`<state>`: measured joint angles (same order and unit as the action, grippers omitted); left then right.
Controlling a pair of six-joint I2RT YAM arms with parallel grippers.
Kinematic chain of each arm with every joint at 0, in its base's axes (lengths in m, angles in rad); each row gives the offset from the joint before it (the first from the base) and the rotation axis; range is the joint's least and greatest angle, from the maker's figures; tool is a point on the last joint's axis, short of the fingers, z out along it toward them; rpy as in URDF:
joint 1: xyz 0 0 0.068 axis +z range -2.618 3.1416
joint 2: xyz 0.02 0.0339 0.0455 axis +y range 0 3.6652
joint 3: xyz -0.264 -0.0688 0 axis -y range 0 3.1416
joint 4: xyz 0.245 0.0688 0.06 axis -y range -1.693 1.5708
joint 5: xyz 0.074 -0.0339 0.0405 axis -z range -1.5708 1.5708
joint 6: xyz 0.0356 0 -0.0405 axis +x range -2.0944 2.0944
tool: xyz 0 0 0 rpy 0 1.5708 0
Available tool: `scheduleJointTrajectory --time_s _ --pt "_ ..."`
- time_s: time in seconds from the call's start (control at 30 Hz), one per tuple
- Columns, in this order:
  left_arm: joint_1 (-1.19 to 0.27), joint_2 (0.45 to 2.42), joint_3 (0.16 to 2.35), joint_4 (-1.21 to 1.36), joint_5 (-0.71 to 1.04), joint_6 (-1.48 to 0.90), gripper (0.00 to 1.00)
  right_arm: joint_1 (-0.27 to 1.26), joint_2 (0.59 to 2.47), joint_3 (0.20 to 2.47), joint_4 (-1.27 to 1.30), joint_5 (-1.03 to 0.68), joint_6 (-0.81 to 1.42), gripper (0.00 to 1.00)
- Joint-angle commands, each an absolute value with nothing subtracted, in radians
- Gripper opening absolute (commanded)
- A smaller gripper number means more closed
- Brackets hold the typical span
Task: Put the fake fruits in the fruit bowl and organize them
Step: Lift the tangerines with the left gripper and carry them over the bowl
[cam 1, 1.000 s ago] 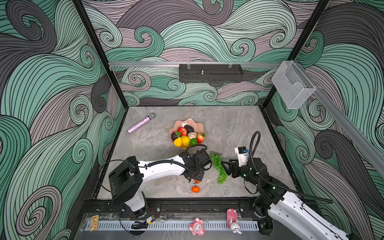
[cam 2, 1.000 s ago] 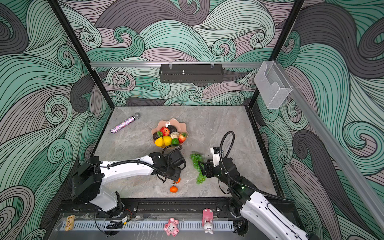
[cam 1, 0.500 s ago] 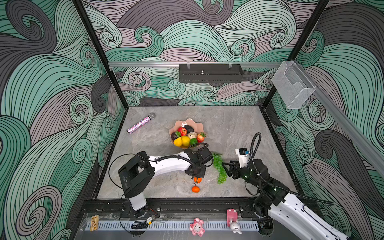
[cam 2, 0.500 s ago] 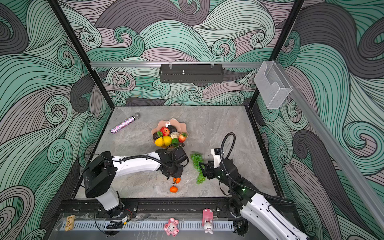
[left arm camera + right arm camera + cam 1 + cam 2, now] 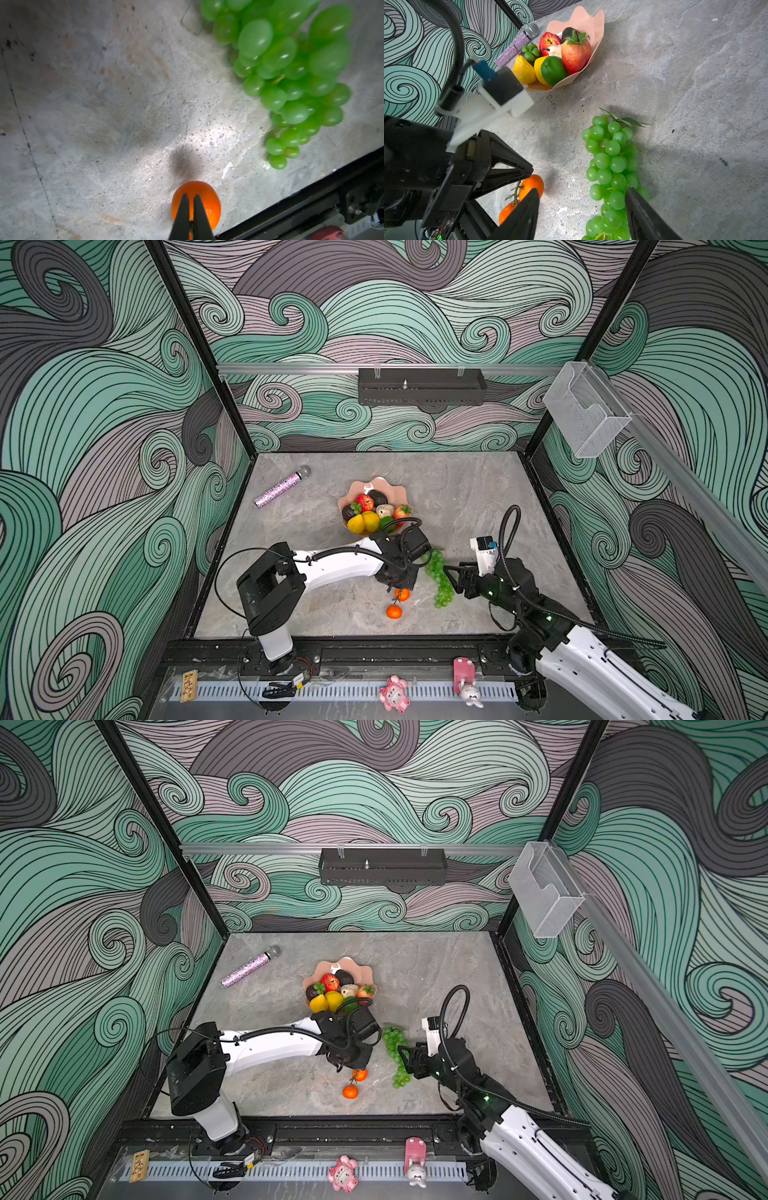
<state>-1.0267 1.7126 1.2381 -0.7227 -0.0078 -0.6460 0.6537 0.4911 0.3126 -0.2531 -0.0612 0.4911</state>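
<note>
The left gripper [image 5: 190,196] had its fingers pressed together, tips down. In the right wrist view they met at the top of the twig [image 5: 515,192] that joins the two tangerines [image 5: 393,611], so it looked like a pinch on that twig rather than on either fruit. The pair sat near the middle of the surface's front edge, one tangerine directly under the fingertips and the other a little closer to the edge. Whether they had left the surface could not be told.

The right gripper [image 5: 581,190] stood apart. Its jaws straddled the end of the green grapes [image 5: 610,162] that lay nearer the front edge. Both fingers were well clear of the berries, so nothing was clamped yet.

The bunch lay just beside the tangerines, on the right arm's side. Its long axis ran from the front edge back toward the fruit bowl [image 5: 395,489], leafy stem end leading. The open jaws crossed that axis, which suited a squeeze across the bunch.

The bowl sat near the centre of the surface [image 5: 457,489] and already held apple, strawberry, lemon, lime and darker fruit. It lay straight beyond the left gripper, toward the far edge, and the left arm's wrist overlapped its near rim in both top views. The left arm therefore had the shorter carry. The right arm's route would run diagonally, toward the far edge and the left arm's side.
</note>
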Motion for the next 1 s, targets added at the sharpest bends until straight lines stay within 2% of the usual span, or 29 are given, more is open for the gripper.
scheduleJointTrajectory --time_s 0.0,0.23,0.43,0.73,0.97 --pt "-1.018 1.663 1.348 -0.823 -0.068 -0.552 0.00 0.658 0.469 0.318 -0.274 -0.042 0.489 0.67" --pt "-0.946 1.682 1.585 -0.906 -0.105 -0.445 0.00 0.658 0.398 0.319 -0.340 0.002 0.493 0.66" --pt "-0.842 1.707 1.678 -0.833 -0.106 -0.356 0.00 0.658 0.350 0.321 -0.404 0.025 0.490 0.66" --pt "-0.646 1.859 1.927 -0.838 -0.100 -0.170 0.00 0.658 0.335 0.310 -0.426 0.009 0.499 0.68" --pt "-0.548 1.975 2.029 -0.733 -0.049 0.082 0.00 0.658 0.330 0.301 -0.441 0.012 0.507 0.68"
